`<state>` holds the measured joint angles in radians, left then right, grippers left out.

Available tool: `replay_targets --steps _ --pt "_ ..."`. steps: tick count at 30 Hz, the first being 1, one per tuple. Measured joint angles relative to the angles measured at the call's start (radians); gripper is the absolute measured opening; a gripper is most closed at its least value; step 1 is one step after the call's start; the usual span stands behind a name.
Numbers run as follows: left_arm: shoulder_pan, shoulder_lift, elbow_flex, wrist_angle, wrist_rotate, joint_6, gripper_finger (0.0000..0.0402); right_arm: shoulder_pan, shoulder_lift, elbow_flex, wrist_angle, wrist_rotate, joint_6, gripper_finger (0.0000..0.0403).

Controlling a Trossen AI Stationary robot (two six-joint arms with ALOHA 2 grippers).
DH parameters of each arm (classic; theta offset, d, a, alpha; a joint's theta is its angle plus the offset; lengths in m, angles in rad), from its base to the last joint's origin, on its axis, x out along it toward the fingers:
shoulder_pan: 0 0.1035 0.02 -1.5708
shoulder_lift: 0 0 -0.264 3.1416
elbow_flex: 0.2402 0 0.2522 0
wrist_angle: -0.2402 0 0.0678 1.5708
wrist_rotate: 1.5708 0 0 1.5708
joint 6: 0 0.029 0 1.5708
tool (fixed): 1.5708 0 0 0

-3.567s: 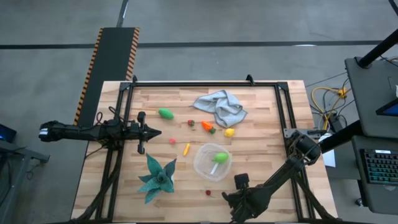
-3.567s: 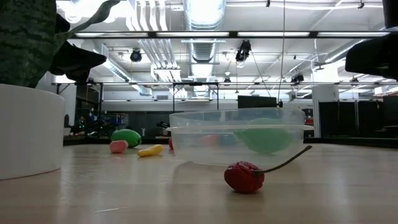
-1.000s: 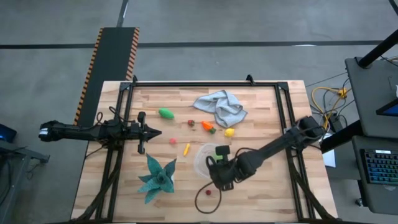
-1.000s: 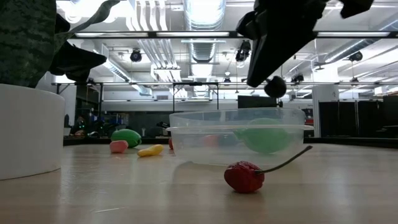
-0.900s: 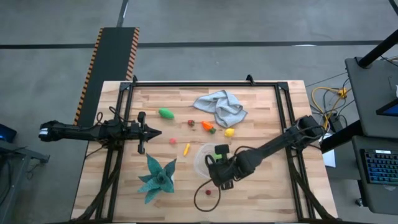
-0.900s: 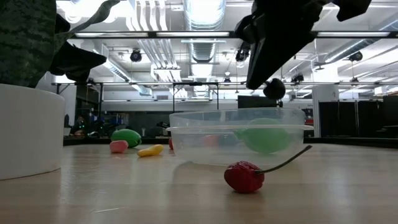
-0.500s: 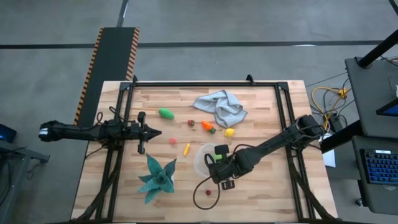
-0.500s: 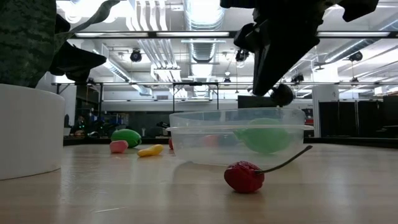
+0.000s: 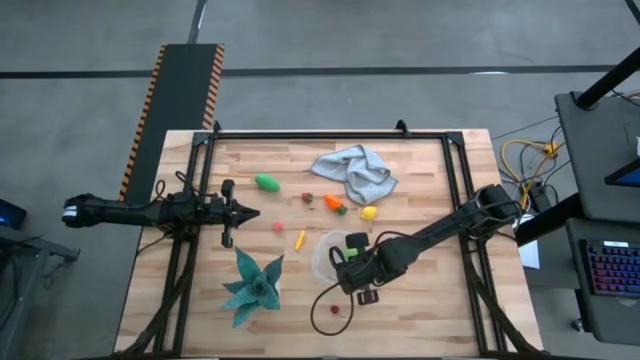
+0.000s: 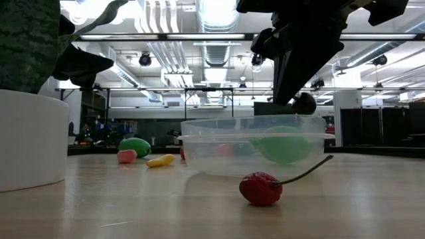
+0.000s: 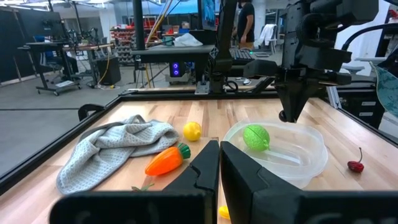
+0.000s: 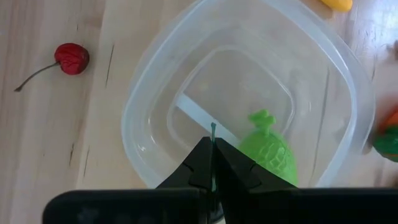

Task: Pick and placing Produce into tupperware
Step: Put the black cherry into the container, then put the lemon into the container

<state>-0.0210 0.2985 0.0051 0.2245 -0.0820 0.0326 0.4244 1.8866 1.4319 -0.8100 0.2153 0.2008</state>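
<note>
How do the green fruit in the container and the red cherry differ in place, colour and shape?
The green fruit lies inside the clear container; the red cherry lies on the bare wooden table, outside the container and apart from it. The green fruit is bright green and bigger; the cherry is dark red and smaller. The cherry has a long thin stem; the green fruit shows only a short stub. Neither is held by a gripper.

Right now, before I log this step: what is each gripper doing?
Left gripper: fingers shut, holding nothing, waiting at the table's left edge.
Right gripper: fingers shut, holding a small dark round fruit, above the tupperware.
</note>
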Motion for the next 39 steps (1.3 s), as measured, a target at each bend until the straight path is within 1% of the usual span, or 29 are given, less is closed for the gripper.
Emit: replay_targets --steps 4,6,10,12,14,16,18,20,22,26,27,29,32,34,37,39 --pt "0.000 0.000 0.000 -0.002 0.000 0.000 0.0000 0.000 0.000 0.000 0.000 -0.016 0.001 0.0010" --pt "0.000 0.000 0.000 -0.003 0.000 0.000 0.0000 0.000 0.000 0.000 0.001 -0.017 0.006 0.0018" --pt "0.000 0.001 0.000 -0.003 0.002 -0.007 0.0000 0.000 0.000 0.000 0.002 -0.016 0.007 0.0056" --pt "0.000 0.001 0.000 -0.003 0.011 -0.041 0.0000 -0.002 0.000 0.000 -0.004 -0.006 -0.005 0.0080" --pt "0.000 0.000 0.000 -0.003 0.023 -0.052 0.0000 -0.008 -0.004 0.000 -0.033 0.052 -0.022 0.0104" --pt "0.000 0.000 0.000 -0.002 0.025 -0.052 0.0000 -0.020 -0.016 0.000 -0.063 0.160 -0.039 0.0126" --pt "0.000 0.000 0.000 0.000 0.025 -0.051 0.0000 -0.039 -0.038 0.000 -0.089 0.234 -0.069 0.0146" --pt "0.000 -0.001 0.000 0.002 0.025 -0.051 0.0000 -0.062 -0.070 -0.002 -0.078 0.257 -0.110 0.0165" --pt "0.000 -0.001 0.000 0.003 0.025 -0.052 0.0000 -0.094 -0.108 -0.011 -0.063 0.258 -0.138 0.0183" --pt "0.000 -0.003 0.000 0.006 0.024 -0.045 0.0000 -0.184 -0.218 -0.072 -0.049 0.257 -0.177 0.0211" --pt "0.000 -0.005 0.000 0.006 0.024 -0.028 0.0000 -0.209 -0.252 -0.097 -0.032 0.248 -0.189 0.0217" --pt "0.000 -0.010 0.000 0.010 0.023 0.006 0.0000 -0.262 -0.329 -0.160 0.018 0.191 -0.216 0.0225" --pt "0.000 -0.018 0.000 0.011 0.022 0.027 0.0000 -0.329 -0.440 -0.265 0.121 0.034 -0.261 0.0233" --pt "0.000 -0.023 0.000 0.014 0.022 0.030 0.0000 -0.362 -0.507 -0.333 0.172 -0.031 -0.315 0.0235" --pt "0.000 -0.028 0.002 0.033 0.021 0.031 0.0000 -0.380 -0.584 -0.419 0.223 -0.036 -0.417 0.0235" --pt "0.000 -0.028 0.005 0.031 0.020 0.031 0.0000 -0.383 -0.613 -0.462 0.242 -0.036 -0.476 0.0236"
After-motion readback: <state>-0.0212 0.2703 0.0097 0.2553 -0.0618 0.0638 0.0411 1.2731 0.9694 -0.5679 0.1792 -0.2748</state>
